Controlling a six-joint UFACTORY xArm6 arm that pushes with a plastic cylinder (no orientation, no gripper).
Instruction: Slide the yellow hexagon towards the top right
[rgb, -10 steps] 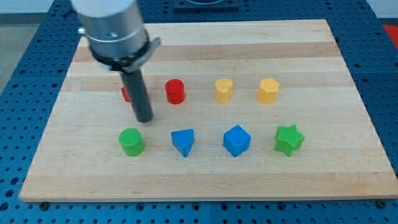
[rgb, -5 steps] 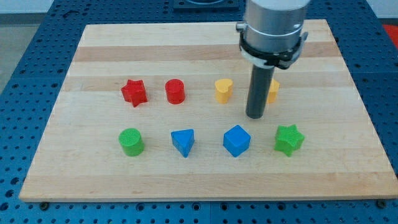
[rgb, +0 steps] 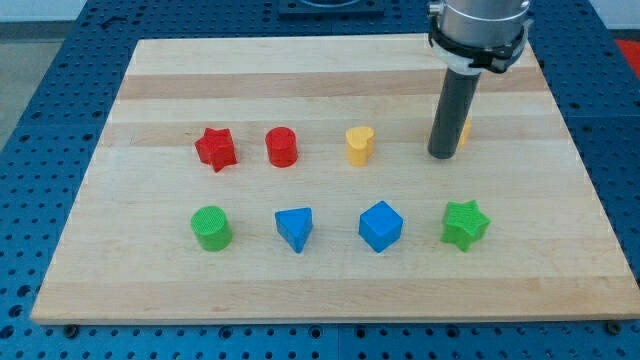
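Observation:
The yellow hexagon (rgb: 466, 128) is on the right of the upper row, mostly hidden behind my rod; only a thin yellow sliver shows at the rod's right edge. My tip (rgb: 441, 156) rests on the board just below and left of that sliver, close against the hexagon. The arm's grey housing (rgb: 480, 30) hangs over the board's top right.
On the wooden board (rgb: 300, 70), the upper row holds a red star (rgb: 215, 148), a red cylinder (rgb: 282, 147) and a yellow heart-like block (rgb: 359, 145). The lower row holds a green cylinder (rgb: 211, 228), a blue triangle (rgb: 294, 228), a blue cube (rgb: 380, 225) and a green star (rgb: 464, 223).
My rod swept from the left by the red star across to the right. The yellow hexagon has shifted a little up and right and is now mostly hidden behind the rod.

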